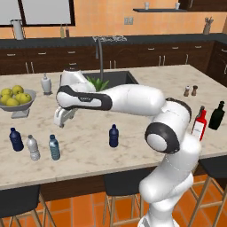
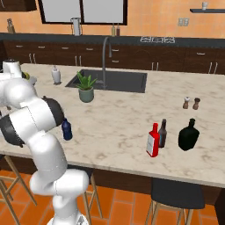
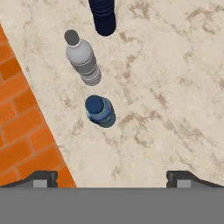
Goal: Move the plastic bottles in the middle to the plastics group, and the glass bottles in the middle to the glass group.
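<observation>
On the beige marbled tabletop [image 1: 133,150] the sorting looks partly done, judging by how things lie. At the left end three small bottles stand in a row near the front edge: a dark navy-blue capped plastic bottle [image 1: 16,139], a clear greyish-white plastic bottle [image 1: 33,147] and a pale teal-blue plastic bottle with a label band [image 1: 54,147], the teal one just beside the greyish-white one, so it seems already delivered to the plastics group. At the right end the red flat-sided glass bottle with a white label [image 2: 153,140] stands near the dark green-black glossy glass bottle [image 2: 189,135], with a slim brown bottle [image 2: 163,133] between them, so that part also appears finished. What is left is the second dark navy-blue small bottle [image 1: 114,135], alone in the middle and well apart from both groups. The gripper [image 1: 62,119] hangs above the left group, empty with fingers spread wide. The row sits close to the tabletop's front edge, beyond which lies orange tiled floor [image 3: 22,109]; open surface lies behind the row and toward the middle.
</observation>
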### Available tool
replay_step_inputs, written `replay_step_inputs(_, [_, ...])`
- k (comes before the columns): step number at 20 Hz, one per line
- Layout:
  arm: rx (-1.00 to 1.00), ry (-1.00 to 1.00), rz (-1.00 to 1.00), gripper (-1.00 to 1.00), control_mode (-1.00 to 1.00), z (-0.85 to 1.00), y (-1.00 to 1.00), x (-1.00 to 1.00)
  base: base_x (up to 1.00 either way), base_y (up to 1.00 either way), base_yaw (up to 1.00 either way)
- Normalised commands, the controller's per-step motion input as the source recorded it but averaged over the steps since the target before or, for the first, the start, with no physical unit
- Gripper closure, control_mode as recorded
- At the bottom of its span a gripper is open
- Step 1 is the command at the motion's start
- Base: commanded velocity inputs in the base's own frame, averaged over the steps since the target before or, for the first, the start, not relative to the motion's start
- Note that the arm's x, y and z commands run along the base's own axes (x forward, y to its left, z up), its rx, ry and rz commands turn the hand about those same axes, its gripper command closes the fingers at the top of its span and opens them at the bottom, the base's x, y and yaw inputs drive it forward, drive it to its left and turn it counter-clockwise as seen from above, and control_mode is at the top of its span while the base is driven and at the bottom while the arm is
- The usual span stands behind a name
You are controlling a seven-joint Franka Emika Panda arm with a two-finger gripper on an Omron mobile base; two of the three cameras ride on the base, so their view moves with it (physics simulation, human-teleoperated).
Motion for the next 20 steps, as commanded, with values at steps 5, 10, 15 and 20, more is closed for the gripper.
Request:
replay_step_inputs(5, [0.0, 0.03, -0.33, -1.0, -1.0, 0.18, -0.93, -0.25, 0.0, 0.0, 0.0])
replay_step_inputs(10, [-0.02, 0.0, -0.34, -1.0, -1.0, 0.18, -0.8, -0.28, 0.0, 0.0, 0.0])
replay_step_inputs(15, [0.0, -0.01, -0.2, -1.0, -1.0, 0.0, -0.59, -0.33, 0.0, 0.0, 0.0])
replay_step_inputs(20, [-0.01, 0.0, -0.15, -1.0, -1.0, -0.04, -0.47, -0.12, 0.0, 0.0, 0.0])
